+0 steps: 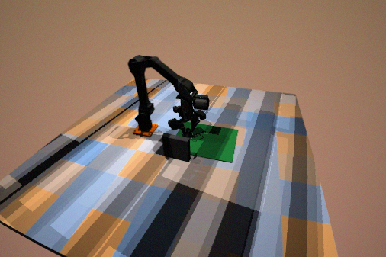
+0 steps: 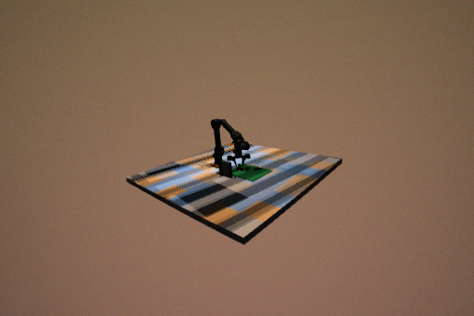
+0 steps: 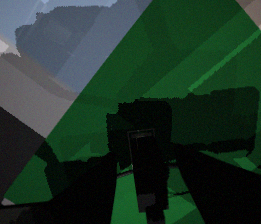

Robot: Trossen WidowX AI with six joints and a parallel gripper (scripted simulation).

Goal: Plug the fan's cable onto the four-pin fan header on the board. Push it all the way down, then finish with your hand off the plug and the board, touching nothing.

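The green board lies flat under the gripper. In the wrist view a dark plug stands upright between the fingers. The thin grey outline of the header shows at the plug's far end; shadow hides whether the plug is fully down. The cable is too dark to trace. My gripper is open, low over the board, its fingers spread to either side of the plug, with green board showing in the gaps. A dark upright slab, perhaps the fan, stands at the board's near left edge.
A small dark shadow lies on the board to the right of the gripper. The arm's orange base is to the left of the board. The table has a patchwork of coloured patterns, and arm shadows darken the board.
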